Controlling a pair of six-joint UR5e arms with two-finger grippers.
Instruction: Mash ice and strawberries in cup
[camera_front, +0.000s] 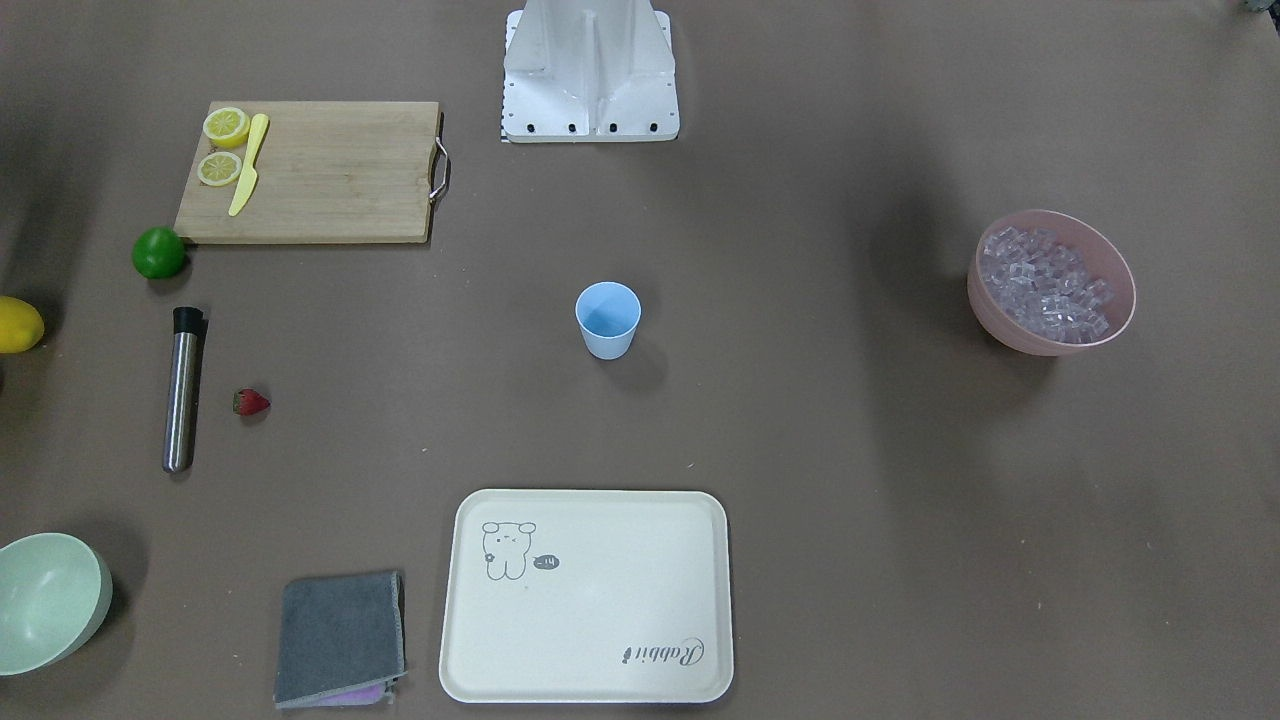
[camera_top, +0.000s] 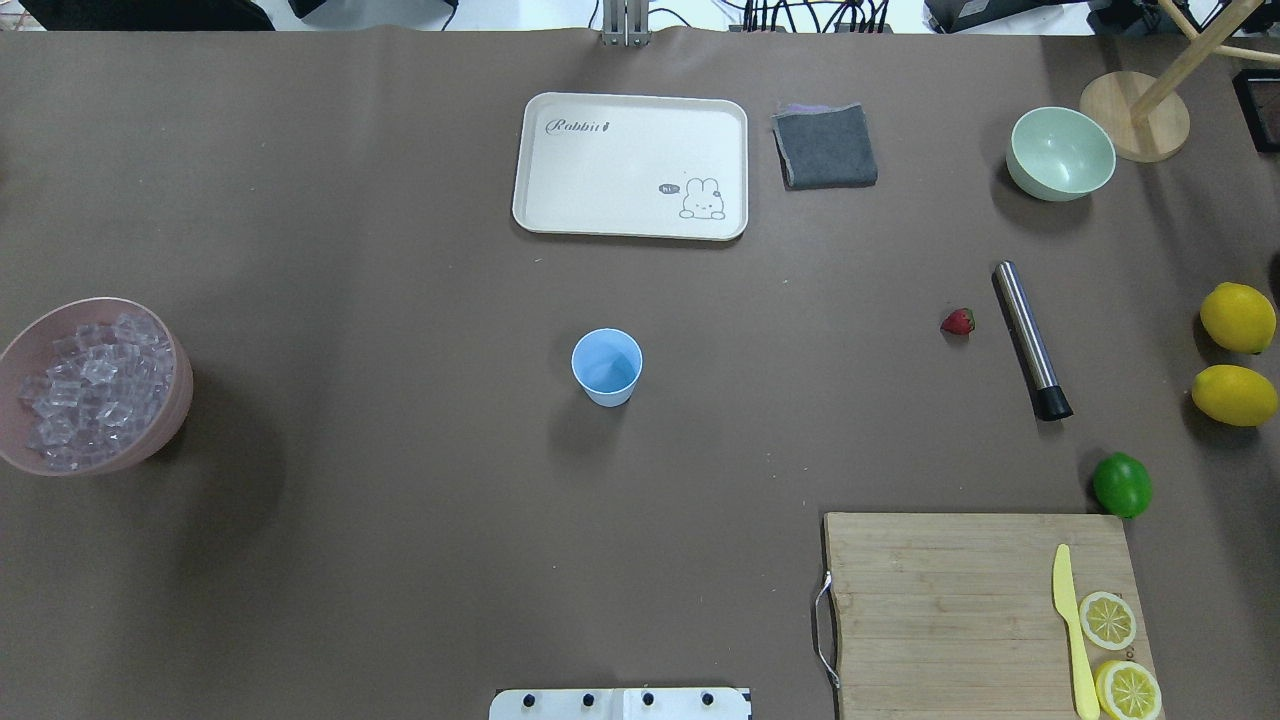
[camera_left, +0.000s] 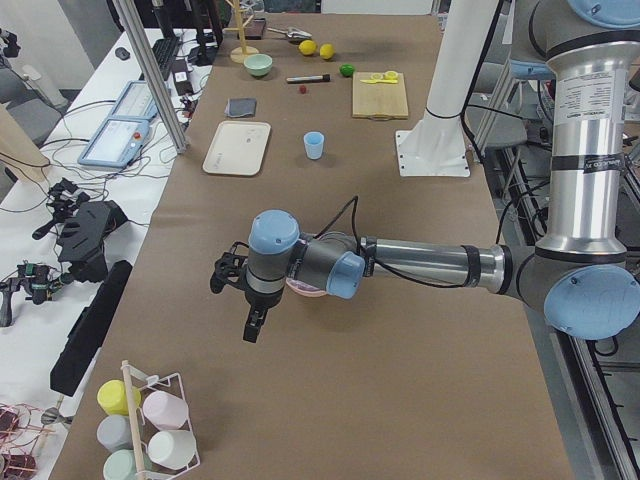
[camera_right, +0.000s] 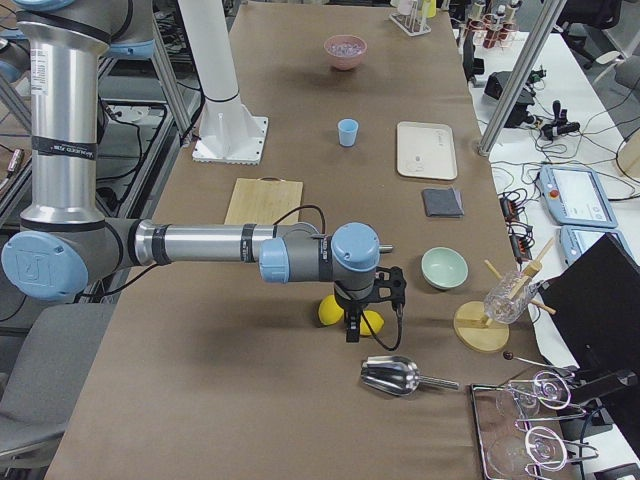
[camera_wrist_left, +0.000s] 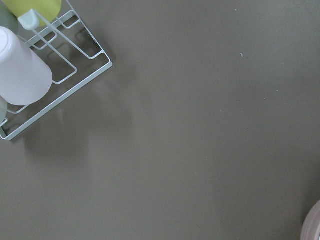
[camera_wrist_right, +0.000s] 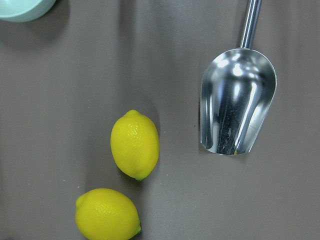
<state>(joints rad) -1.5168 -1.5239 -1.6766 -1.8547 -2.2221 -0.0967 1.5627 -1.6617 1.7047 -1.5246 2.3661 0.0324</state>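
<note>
Right gripper (camera_right: 352, 325), left gripper (camera_left: 252, 322): both open; cup (camera_top: 606, 366) empty mid-table.
From my right end: scoop (camera_wrist_right: 237, 107) below the wrist, strawberry (camera_top: 958, 321) beside muddler (camera_top: 1030, 340), ice (camera_top: 95, 385) farthest in pink bowl (camera_top: 172, 425); I'd take scoop by handle.

The cream tray (camera_top: 620, 170) carries the word "Rabbit" and a small speech bubble reading "hi".
</note>
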